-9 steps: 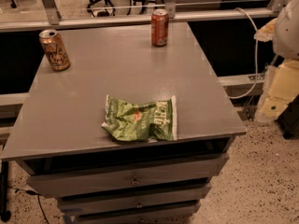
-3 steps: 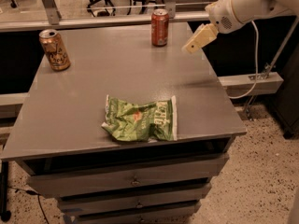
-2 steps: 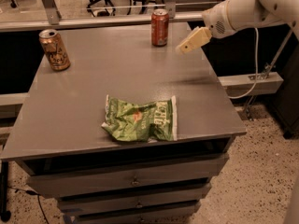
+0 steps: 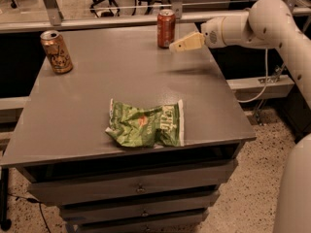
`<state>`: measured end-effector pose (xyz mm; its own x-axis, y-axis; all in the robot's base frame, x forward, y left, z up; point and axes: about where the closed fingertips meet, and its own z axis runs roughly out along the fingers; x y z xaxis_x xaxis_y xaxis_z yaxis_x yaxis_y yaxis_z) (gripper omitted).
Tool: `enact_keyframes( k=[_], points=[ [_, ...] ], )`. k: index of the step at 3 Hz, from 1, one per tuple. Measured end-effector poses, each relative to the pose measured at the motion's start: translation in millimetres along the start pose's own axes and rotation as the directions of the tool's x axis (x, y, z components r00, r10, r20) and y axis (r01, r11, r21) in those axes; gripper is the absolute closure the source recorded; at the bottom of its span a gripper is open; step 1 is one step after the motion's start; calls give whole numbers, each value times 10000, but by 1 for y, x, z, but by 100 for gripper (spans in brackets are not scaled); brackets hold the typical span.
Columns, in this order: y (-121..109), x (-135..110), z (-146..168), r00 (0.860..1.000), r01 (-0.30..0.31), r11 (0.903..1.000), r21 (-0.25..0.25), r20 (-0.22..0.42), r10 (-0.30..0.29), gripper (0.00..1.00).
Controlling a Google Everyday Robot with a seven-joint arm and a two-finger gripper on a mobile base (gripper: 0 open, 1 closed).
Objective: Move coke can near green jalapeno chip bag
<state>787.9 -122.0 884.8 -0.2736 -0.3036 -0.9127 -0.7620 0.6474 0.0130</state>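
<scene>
The gripper [image 4: 175, 46] has been moved left, just right of the coke can [image 4: 165, 28] at the upper middle. Whether it is open cannot be told. The green jalapeno chip bag [image 4: 146, 125] is seen lower down at the middle, and a brown can [image 4: 57, 51] at the upper left.

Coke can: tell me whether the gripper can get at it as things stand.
Probably yes. The gripper hangs just right of the coke can, above the table, with nothing standing between them.
</scene>
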Motion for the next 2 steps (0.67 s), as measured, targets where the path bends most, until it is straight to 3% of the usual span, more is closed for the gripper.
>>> enact_keyframes(
  k=[2],
  points=[
    [-24, -16, 52, 9939, 163, 9993, 330, 1081, -197, 0]
  ],
)
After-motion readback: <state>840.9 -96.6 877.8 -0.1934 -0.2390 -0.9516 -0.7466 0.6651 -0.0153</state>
